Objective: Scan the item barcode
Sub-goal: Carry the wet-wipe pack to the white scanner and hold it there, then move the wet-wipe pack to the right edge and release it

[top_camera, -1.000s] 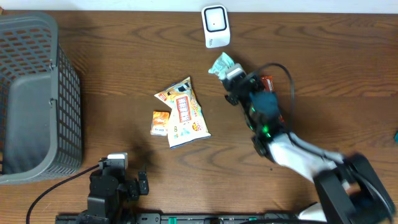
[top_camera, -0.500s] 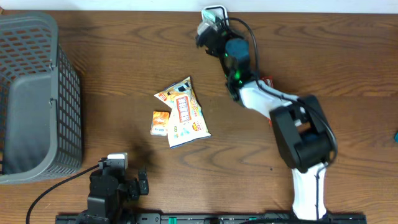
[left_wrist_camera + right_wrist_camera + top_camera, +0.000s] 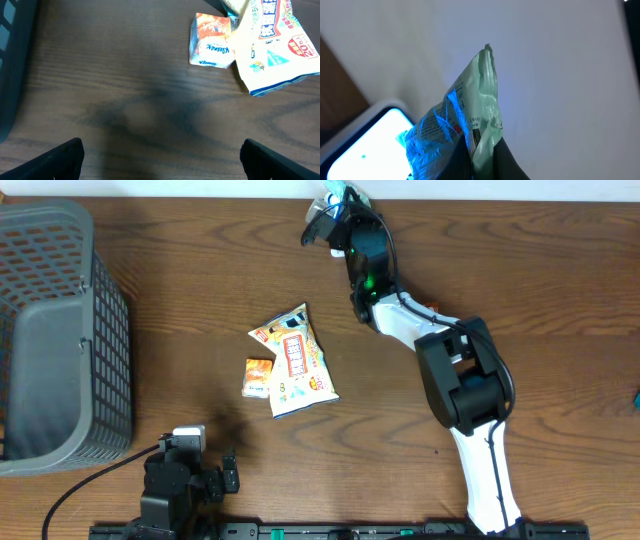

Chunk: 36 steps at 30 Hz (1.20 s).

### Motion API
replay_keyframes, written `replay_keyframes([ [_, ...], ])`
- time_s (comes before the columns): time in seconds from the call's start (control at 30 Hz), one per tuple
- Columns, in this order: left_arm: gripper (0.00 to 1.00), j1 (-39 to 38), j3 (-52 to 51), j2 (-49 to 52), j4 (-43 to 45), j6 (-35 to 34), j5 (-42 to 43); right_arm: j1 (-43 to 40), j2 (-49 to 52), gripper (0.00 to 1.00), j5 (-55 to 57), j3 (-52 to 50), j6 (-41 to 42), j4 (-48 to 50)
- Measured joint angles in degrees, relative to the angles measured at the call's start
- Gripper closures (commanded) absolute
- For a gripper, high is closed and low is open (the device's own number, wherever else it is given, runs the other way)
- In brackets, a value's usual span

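At the table's 12 o'clock edge, the right gripper [image 3: 338,215] is clenched on one end of a pale green crinkled plastic packet [image 3: 482,95]. In the wrist view the packet's long axis runs from the fingers at 6 o'clock up to 12, standing roughly on end, free end up.

The white rounded scanner [image 3: 367,142] sits at 8 o'clock from the packet in that view, lit face showing. Blue light falls on the packet's lower left face, so that side looks turned toward the scanner. I can't tell if the barcode is on that face: the print is too small and creased. I also can't tell whether packet and scanner are touching or just close. From overhead the arm covers the scanner.

My read: the packet is being presented, but nothing confirms a scan. The next move turns on the packet's face angle relative to the scanner at 8 o'clock. If nothing registers, rolling the wrist about the packet's long axis should do more than moving it. Risk: wrinkled film may break up the code.

The left gripper [image 3: 162,157] is released, jaws wide, parked at the table's 7 o'clock, holding nothing and well apart from the scanner. The right arm is clearly the nearer one.

Mid-table, untouched:
- a white-and-yellow printed snack bag [image 3: 297,360]
- a small orange tissue pack [image 3: 258,377] just beside it at its 8 o'clock
- a grey plastic mesh basket [image 3: 95,320] at the table's 9 o'clock
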Motion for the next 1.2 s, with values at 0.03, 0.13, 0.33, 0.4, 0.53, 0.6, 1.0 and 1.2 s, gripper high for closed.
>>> replay_keyframes([
  [0.03,0.0,0.0,0.0,0.0,0.0,0.0,0.0,0.2,0.8,0.99,0.8,0.0,-1.0,-0.8],
  [0.13,0.0,0.0,0.0,0.0,0.0,0.0,0.0,0.9,2.8,0.99,2.2,0.3,-2.8,-2.0],
  [0.33,0.0,0.0,0.0,0.0,0.0,0.0,0.0,4.6,3.3,0.99,4.8,0.7,-2.8,-11.5],
  [0.4,0.0,0.0,0.0,0.0,0.0,0.0,0.0,5.7,3.3,0.99,5.4,0.7,-1.8,-13.6],
  [0.53,0.0,0.0,0.0,0.0,0.0,0.0,0.0,7.4,3.3,0.99,6.4,0.7,0.5,-15.6],
  [0.6,0.0,0.0,0.0,0.0,0.0,0.0,0.0,7.7,3.3,0.99,7.0,0.7,1.1,-15.6],
  [1.0,0.0,0.0,0.0,0.0,0.0,0.0,0.0,7.4,2.4,0.99,20.1,0.7,-5.1,-17.4],
  [1.2,0.0,0.0,0.0,0.0,0.0,0.0,0.0,3.2,-5.6,0.99,23.7,0.6,-4.6,-30.5],
])
